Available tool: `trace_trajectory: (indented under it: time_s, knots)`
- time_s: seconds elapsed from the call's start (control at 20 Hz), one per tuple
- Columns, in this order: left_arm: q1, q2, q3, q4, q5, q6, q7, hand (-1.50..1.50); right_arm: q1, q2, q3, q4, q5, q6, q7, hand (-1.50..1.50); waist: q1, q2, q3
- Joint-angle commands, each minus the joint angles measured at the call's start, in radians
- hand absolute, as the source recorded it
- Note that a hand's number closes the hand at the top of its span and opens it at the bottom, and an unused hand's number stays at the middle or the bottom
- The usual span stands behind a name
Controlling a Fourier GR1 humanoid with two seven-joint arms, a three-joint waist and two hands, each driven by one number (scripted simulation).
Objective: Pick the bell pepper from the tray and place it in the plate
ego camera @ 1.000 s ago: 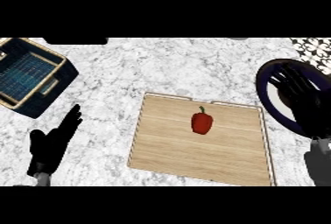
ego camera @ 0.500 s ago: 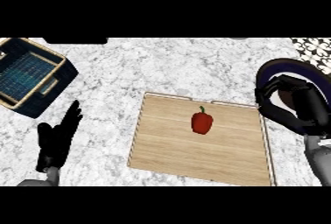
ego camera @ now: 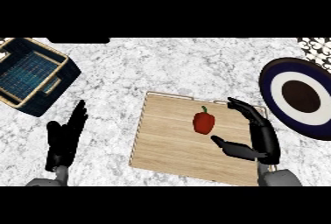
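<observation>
Red pepper (ego camera: pixel 204 122) on the wooden tray (ego camera: pixel 168 148), not yet grasped: approach step.

Your right hand (ego camera: pixel 257 135) is over the tray just right of the pepper, fingers and thumb spread toward it, holding nothing. Left hand (ego camera: pixel 63 141) is held open above the table (ego camera: pixel 161 65), well left of the tray. Next, you need to close round the pepper, lift, and carry right to the plate (ego camera: pixel 298 97). A basket (ego camera: pixel 31 75) stands at far left.

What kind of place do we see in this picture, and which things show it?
Probably a kitchen counter: a speckled stone-like worktop carries a wooden tray with a red bell pepper, a round plate to the right and a basket at upper left.
</observation>
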Motion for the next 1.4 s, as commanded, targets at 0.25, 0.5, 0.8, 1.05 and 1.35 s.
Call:
trace_trajectory:
  time_s: [0.25, 0.5, 0.8, 1.05, 1.35]
  knots:
    - [-0.016, -0.037, -0.032, -0.041, -0.046, 0.045, 0.053, 0.0, -0.122, -0.172, 0.082, 0.03, 0.319, -0.069, 0.228, -1.5, 0.004, -0.006, -0.003]
    - [-0.009, -0.001, 0.017, 0.026, -0.017, -0.016, -0.005, 0.0, -0.144, -0.251, 0.169, -0.068, 0.422, 0.05, 0.472, -1.5, -0.006, -0.006, -0.004]
    - [-0.028, -0.052, -0.004, 0.041, -0.045, 0.013, -0.005, 0.0, -0.263, -0.285, 0.194, -0.064, 0.369, 0.318, 0.67, -1.5, -0.001, -0.003, -0.003]
    - [-0.047, -0.045, 0.039, 0.03, -0.043, -0.01, 0.025, 0.0, -0.268, -0.231, 0.193, -0.077, 0.403, 0.401, 0.747, -1.5, -0.004, -0.004, -0.003]
    - [0.016, -0.042, 0.068, -0.007, -0.053, -0.061, 0.024, 0.0, -0.267, -0.128, 0.157, 0.087, 0.516, 0.379, 0.65, -1.5, 0.0, -0.003, -0.002]
